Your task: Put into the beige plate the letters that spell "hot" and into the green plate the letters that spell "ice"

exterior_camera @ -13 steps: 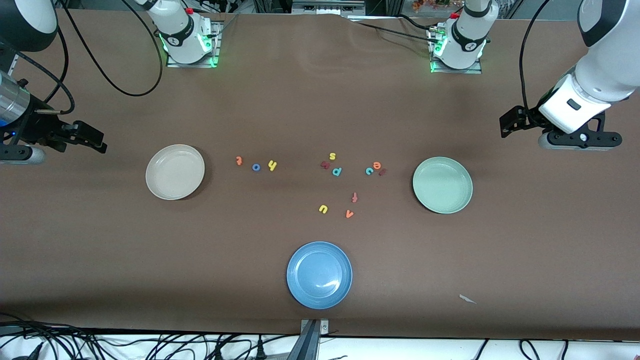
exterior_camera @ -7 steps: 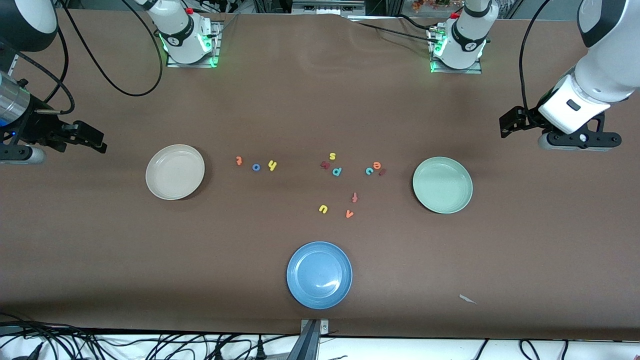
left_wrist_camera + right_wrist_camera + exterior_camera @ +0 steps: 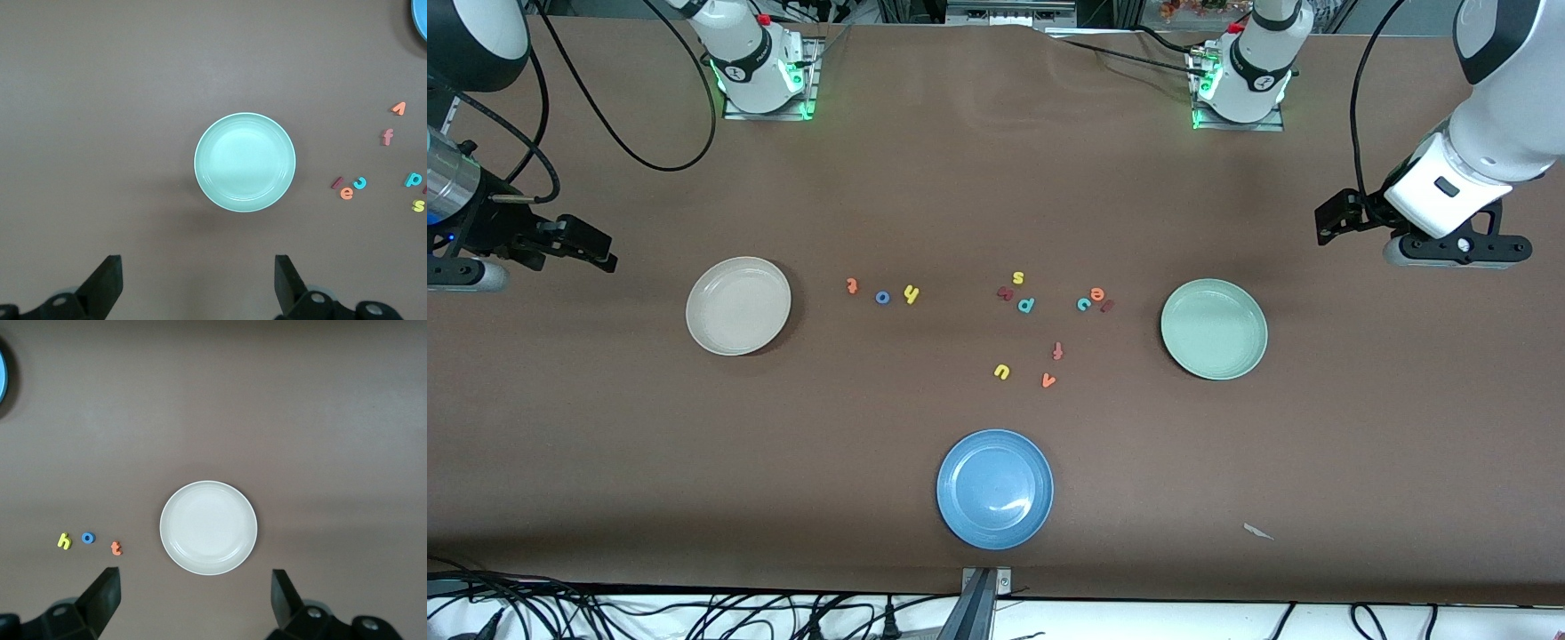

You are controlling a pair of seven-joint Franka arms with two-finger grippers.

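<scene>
Brown cloth covers the table, and nothing on it is seen to have shifted since the earlier frames; both arms are held waiting as before. The left gripper (image 3: 1329, 222), at the upper right of the front view, is kept raised over bare cloth with its jaws spread wide and nothing between them. The right gripper (image 3: 591, 244), at the upper left edge, is likewise held wide and empty.

The round cream-beige plate (image 3: 738, 305) is seen left of centre, the round pale mint-green plate (image 3: 1214, 328) right of centre, both empty. Between them, in a short row near the beige plate, the small foam orange t (image 3: 852, 285), blue ring-shaped o (image 3: 882, 298) and yellow h (image 3: 911, 294) are laid. Near the green plate the orange e (image 3: 1097, 293), teal c (image 3: 1083, 304) and dark maroon i (image 3: 1107, 306) are clustered close together.

At centre a yellow s (image 3: 1018, 278), a maroon curved letter (image 3: 1005, 292) and a teal p (image 3: 1026, 305) are grouped; lower, a dusty-pink f (image 3: 1057, 350), a yellow u (image 3: 1001, 372) and an orange v (image 3: 1048, 380) are scattered. A round blue plate (image 3: 995, 488) sits at bottom centre, a white scrap (image 3: 1258, 532) at lower right. No path to either plate is blocked.
</scene>
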